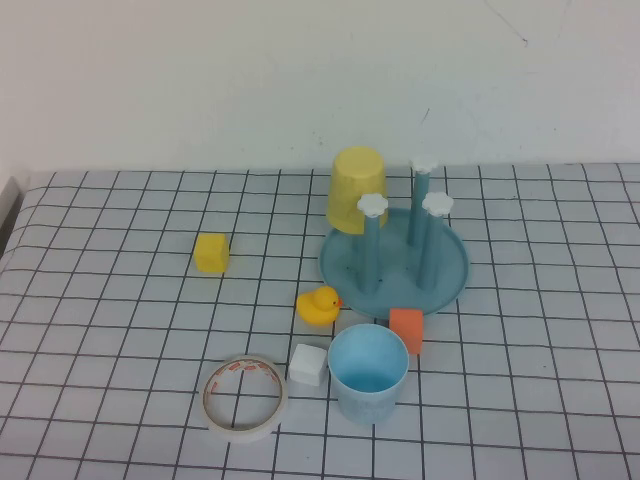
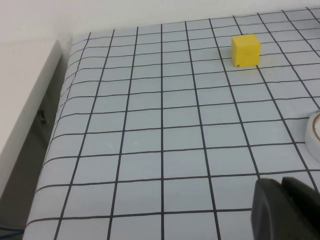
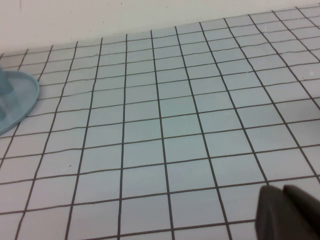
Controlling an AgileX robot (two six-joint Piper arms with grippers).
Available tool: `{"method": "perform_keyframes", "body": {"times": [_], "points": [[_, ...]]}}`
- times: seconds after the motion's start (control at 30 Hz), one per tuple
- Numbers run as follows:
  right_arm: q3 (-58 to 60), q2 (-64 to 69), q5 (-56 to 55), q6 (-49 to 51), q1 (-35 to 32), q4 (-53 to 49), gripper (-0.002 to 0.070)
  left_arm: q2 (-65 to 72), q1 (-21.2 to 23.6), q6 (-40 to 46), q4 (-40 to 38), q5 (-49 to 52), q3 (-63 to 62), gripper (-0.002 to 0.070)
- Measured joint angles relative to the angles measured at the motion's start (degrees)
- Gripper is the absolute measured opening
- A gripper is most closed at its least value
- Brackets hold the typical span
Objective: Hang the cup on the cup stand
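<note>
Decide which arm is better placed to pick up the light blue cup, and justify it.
Probably the right. The cup stands upright right of centre, near the cup stand, whose rim shows beside the shut right hand. The shut left hand faces the yellow block.

Plain white wall (image 1: pixel 250 80) behind a black-gridded pale tablecloth (image 1: pixel 100 300)

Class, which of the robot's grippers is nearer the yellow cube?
Left. The left gripper, shut, looks across bare cloth at the yellow cube; the right gripper, also shut, is beyond the cup stand on the other side.
</note>
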Motion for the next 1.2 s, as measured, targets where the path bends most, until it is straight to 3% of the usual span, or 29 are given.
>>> {"method": "perform_keyframes", "body": {"times": [1.2], "points": [[0.0, 0.0, 0.0, 0.0, 0.0, 1.0, 0.0000, 0.0, 0.0, -0.3, -0.6, 0.0, 0.0, -0.0003]]}}
